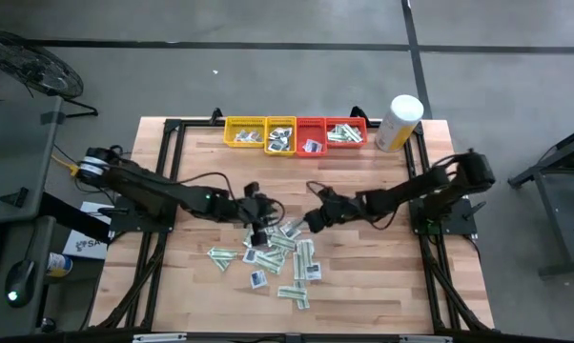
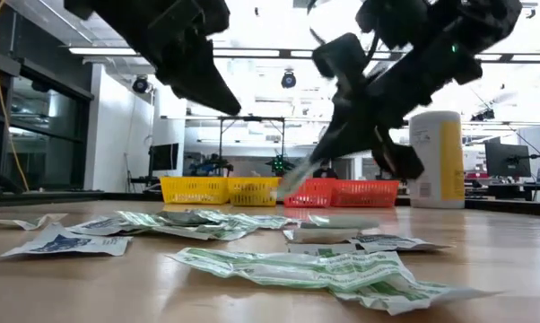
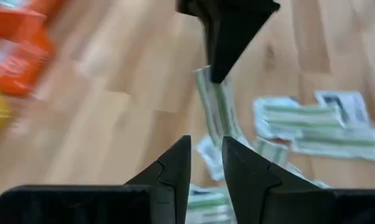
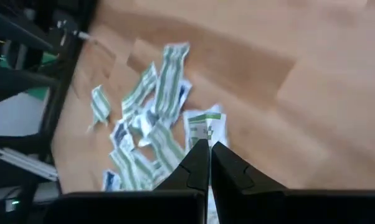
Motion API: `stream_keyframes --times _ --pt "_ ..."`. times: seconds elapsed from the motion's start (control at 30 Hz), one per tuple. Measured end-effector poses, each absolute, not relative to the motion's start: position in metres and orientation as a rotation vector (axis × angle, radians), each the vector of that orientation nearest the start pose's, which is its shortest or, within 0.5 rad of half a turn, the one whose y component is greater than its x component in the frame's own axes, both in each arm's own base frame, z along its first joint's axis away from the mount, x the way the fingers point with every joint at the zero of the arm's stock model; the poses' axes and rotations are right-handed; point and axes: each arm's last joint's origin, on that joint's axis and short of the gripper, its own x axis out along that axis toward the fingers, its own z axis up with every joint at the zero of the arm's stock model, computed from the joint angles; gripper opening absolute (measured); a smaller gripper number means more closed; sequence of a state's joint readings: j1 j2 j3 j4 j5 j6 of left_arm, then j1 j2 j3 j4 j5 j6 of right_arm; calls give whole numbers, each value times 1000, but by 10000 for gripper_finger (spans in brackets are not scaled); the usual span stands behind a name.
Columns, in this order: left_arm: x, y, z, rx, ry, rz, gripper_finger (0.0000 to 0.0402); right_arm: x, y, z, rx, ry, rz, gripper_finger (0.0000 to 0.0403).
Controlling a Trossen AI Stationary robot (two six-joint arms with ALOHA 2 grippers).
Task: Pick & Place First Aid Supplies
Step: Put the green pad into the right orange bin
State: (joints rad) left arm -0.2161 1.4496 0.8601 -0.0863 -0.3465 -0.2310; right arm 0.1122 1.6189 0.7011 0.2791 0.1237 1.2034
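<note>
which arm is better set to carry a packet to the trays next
Right. Its claw is shut on a green-and-white strip, held clear of the table. The left claw is open and empty over the pile.

In the low view both arms are cut off by the top edge, and the dark right gripper [image 2: 378,117] hides part of the red trays [image 2: 342,192] behind it. In the left wrist view the trays [image 3: 13,43] are a smear of orange and yellow running off the edge. From above, what lies inside the four trays [image 1: 295,133] is too small to tell apart, and printing on the packets [image 1: 279,255] cannot be read
</note>
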Motion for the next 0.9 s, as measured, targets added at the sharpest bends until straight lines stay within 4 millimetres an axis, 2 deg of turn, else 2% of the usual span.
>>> stream_keyframes --times 0.2,0.43,0.57,0.67,0.9 --pt "280 -48 241 -5 572 318 90 286 1 195 971 433 -449 0" --pt "277 -47 247 -11 545 331 90 256 -34 231 784 343 -562 0" --pt "277 -47 247 -35 540 343 90 240 -52 238 748 314 -707 0" --pt "277 -46 248 -41 531 379 90 232 -65 237 763 292 -847 0" --pt "276 -44 248 -62 509 452 90 229 -90 233 776 196 -1018 0"
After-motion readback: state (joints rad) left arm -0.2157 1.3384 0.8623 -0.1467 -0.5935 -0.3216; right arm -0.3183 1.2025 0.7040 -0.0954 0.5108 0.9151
